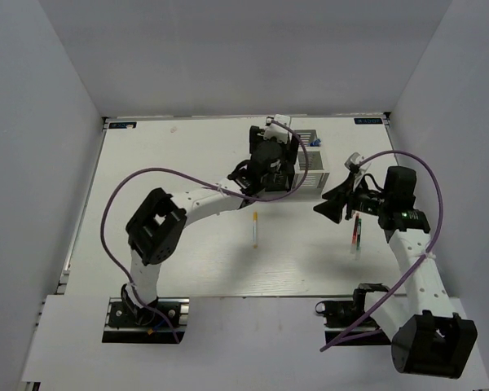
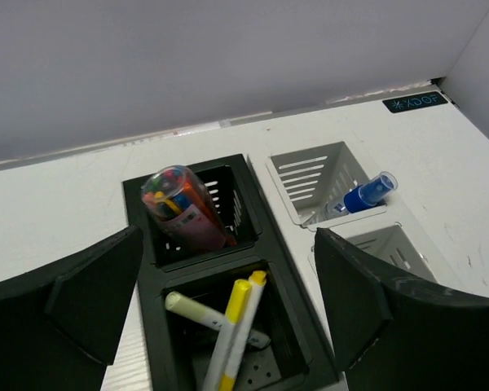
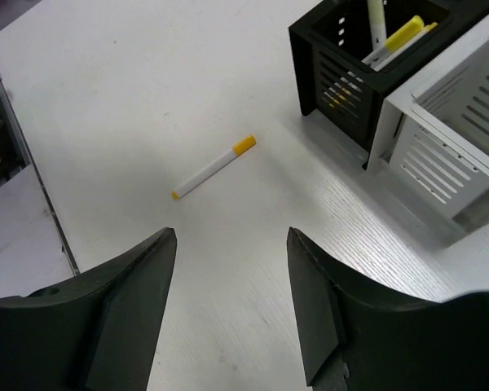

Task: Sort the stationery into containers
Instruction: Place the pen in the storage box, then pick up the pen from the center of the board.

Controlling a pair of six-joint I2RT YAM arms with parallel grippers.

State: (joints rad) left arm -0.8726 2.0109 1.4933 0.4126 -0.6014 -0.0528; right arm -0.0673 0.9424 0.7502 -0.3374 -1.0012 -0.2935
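My left gripper [image 1: 269, 167] hangs open over the black container [image 2: 212, 259], nothing between its fingers [image 2: 90, 293]. The near compartment holds white pens with yellow ends [image 2: 238, 318]. A pink-red tube [image 2: 183, 210] leans in the far compartment. Beside it stands the white container [image 2: 306, 175] with a clear blue-capped bottle [image 2: 363, 195] inside. One white pen with a yellow end [image 1: 255, 228] lies loose on the table, also in the right wrist view as the pen [image 3: 214, 167]. My right gripper [image 3: 231, 238] is open and empty, above the table short of that pen.
Thin dark red and green pens [image 1: 357, 232] lie on the table beside the right arm. The black container [image 3: 334, 73] and white container [image 3: 440, 155] stand side by side at the back, right of centre. Grey walls enclose the table.
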